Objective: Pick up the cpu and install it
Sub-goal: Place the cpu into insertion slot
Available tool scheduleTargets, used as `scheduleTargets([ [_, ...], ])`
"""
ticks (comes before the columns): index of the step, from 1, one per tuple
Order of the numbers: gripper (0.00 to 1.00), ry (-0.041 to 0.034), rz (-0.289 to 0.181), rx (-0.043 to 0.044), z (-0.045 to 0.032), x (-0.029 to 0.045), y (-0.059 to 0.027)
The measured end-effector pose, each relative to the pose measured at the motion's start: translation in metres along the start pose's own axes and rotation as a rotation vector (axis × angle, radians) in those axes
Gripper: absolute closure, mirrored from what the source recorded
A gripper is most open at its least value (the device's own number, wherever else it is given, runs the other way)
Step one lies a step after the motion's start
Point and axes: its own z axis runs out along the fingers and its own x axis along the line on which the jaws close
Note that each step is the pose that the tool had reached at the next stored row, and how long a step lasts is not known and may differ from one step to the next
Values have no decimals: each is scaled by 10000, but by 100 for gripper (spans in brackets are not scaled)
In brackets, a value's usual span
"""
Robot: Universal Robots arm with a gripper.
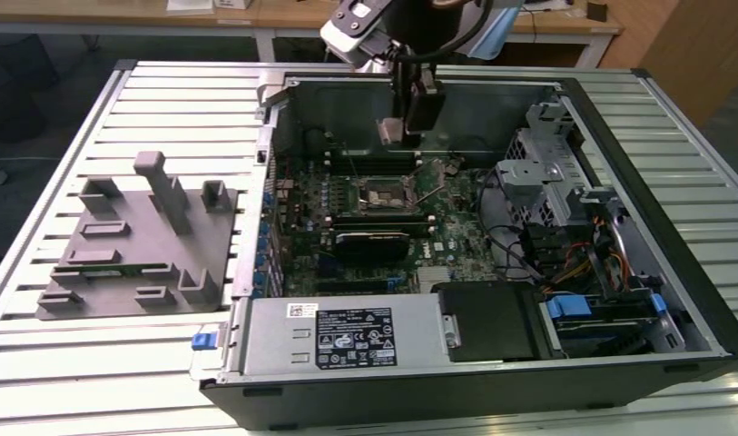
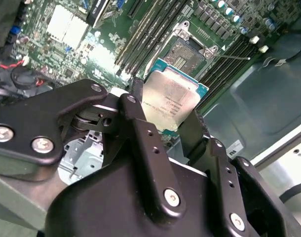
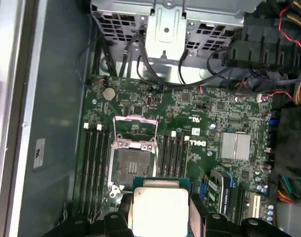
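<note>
The cpu [image 2: 171, 98] is a small square chip with a pale silvery top and a teal edge, and it sits between my black fingers [image 2: 140, 133]. My gripper [image 2: 168, 121] is shut on it. In the first wrist view the cpu [image 3: 159, 207] hangs above the green motherboard [image 3: 190, 106], close to the open socket [image 3: 131, 165] with its metal frame lifted. In the exterior view my gripper [image 1: 399, 132] holds the cpu [image 1: 389, 130] above the open computer case [image 1: 611, 127], over the far part of the board, about over the socket [image 1: 382, 192].
A grey slotted plastic block [image 1: 139, 241] lies on the ribbed table at the exterior view's left. Inside the case are a silver power supply [image 1: 339, 336], a drive cage [image 1: 545, 173], bundled cables [image 1: 575, 254] and memory slots [image 3: 94, 168] beside the socket.
</note>
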Motion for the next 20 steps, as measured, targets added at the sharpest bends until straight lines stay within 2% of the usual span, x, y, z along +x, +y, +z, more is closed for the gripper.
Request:
scheduleTargets([
  [7, 46, -3, 236, -3, 75, 62, 3],
  [13, 46, 5, 287, -2, 184, 157, 7],
  [17, 46, 13, 286, -8, 257, 176, 7],
  [18, 46, 19, 286, -10, 275, 178, 7],
  [20, 46, 82, 288, -15, 299, 181, 6],
])
